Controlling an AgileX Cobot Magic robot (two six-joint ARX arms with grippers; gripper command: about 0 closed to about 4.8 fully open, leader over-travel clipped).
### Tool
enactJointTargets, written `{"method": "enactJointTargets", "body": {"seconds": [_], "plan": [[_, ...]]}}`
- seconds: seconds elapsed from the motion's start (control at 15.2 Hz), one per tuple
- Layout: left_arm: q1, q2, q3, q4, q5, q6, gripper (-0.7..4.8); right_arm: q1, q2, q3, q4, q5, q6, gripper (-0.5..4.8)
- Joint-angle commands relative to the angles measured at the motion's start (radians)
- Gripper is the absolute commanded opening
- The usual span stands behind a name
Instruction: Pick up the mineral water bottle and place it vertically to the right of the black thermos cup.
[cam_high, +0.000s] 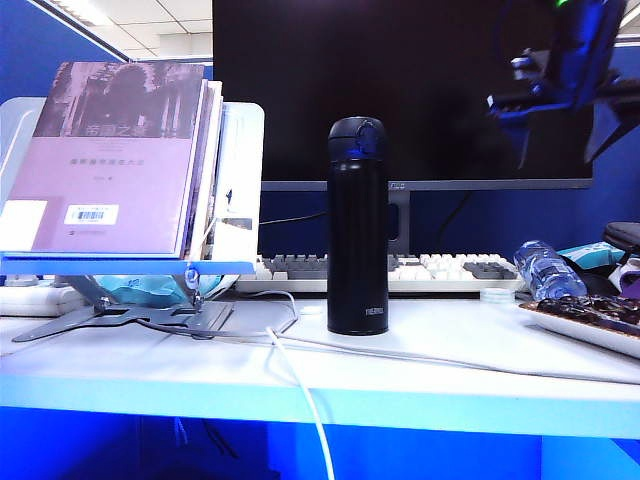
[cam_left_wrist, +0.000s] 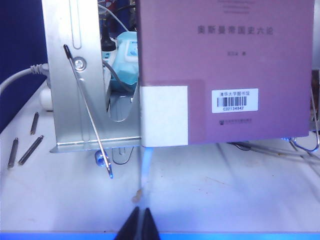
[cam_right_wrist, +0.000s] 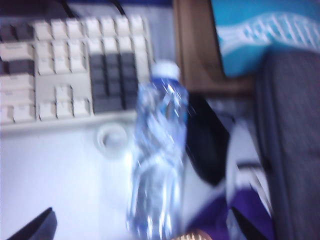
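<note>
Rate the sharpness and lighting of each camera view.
Exterior view: sharp, with a blue cast; the matte-black thermos cup reads clearly. Left wrist view: crisp on the mauve book cover, with the shut left gripper dark. Right wrist view: motion-blurred; the clear plastic mineral water bottle smears between the open right gripper tips.

A strong blue cast is seen in all views. The tabletop (cam_high: 420, 385) is brightly lit from ceiling panels. The right wrist view is heavily motion-blurred.
</note>
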Motion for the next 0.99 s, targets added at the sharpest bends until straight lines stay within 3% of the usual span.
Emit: {"method": "enactJointTargets", "body": {"seconds": [0.07, 0.53, 0.99], "plan": [[0.001, -0.003, 0.0, -0.013, 0.011, 0.004, -0.04, 0.001, 0.053, 0.011, 0.085, 0.038, -0.04, 4.79], [0.001, -0.003, 0.0, -0.013, 0.011, 0.004, -0.04, -0.034, 0.223, 0.071, 0.221, 0.068, -0.045, 4.79], [0.001, -0.003, 0.0, -0.013, 0.011, 0.004, -0.04, -0.084, 0.418, 0.32, 0.114, 0.04, -0.092, 4.79]]}}
